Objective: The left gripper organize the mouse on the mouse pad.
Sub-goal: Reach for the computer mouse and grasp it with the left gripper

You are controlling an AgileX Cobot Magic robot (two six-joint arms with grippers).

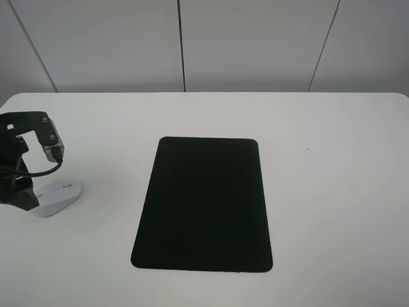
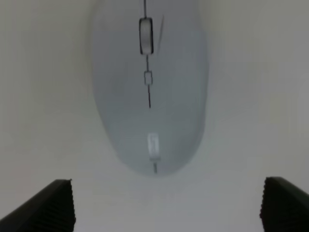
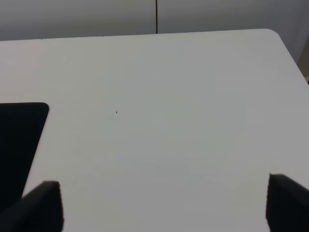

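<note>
The white mouse (image 1: 59, 197) lies on the table at the far left, well apart from the black mouse pad (image 1: 203, 204) in the middle. My left gripper (image 1: 25, 195) is low over the table, right behind the mouse on its left side. In the left wrist view the mouse (image 2: 149, 87) fills the space just beyond the left gripper (image 2: 166, 208), whose black fingertips (image 2: 48, 208) stand wide apart and open, touching nothing. The right gripper (image 3: 164, 208) is open over bare table, with a corner of the mouse pad (image 3: 19, 140) beside it. It is out of the high view.
The white table (image 1: 332, 192) runs back to a grey panelled wall (image 1: 255, 45). A tiny dark speck (image 1: 307, 149) marks the tabletop right of the pad. The table's left edge is close to my left arm.
</note>
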